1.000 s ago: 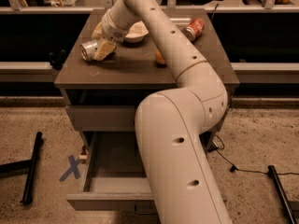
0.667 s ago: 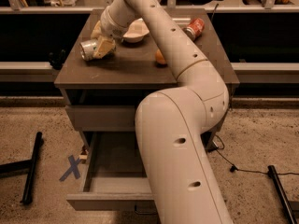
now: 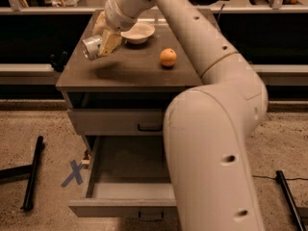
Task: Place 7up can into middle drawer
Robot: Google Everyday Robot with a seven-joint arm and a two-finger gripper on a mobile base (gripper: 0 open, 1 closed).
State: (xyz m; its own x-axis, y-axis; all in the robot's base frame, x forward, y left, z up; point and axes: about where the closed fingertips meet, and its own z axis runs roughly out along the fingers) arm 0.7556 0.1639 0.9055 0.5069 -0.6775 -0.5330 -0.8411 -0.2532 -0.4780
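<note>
The 7up can [image 3: 90, 47], silvery and dented, lies on its side between the fingers of my gripper [image 3: 102, 41]. The gripper holds it just above the left part of the cabinet top [image 3: 134, 71], with a shadow under it. The middle drawer [image 3: 92, 170] is pulled open at the bottom of the view, grey and tray-like, with nothing showing in the part I can see. My arm hides its right side. Its dark handle [image 3: 151, 216] shows on the front panel.
An orange [image 3: 168, 57] and a white bowl [image 3: 138, 32] sit on the cabinet top to the right of the gripper. A closed grey drawer front [image 3: 115, 121] lies above the open drawer. A blue tape X [image 3: 73, 172] and black stand legs [image 3: 32, 174] are on the floor at left.
The gripper has lifted the can slightly off the cabinet top. My arm has shifted and now covers the red can at the back right.
</note>
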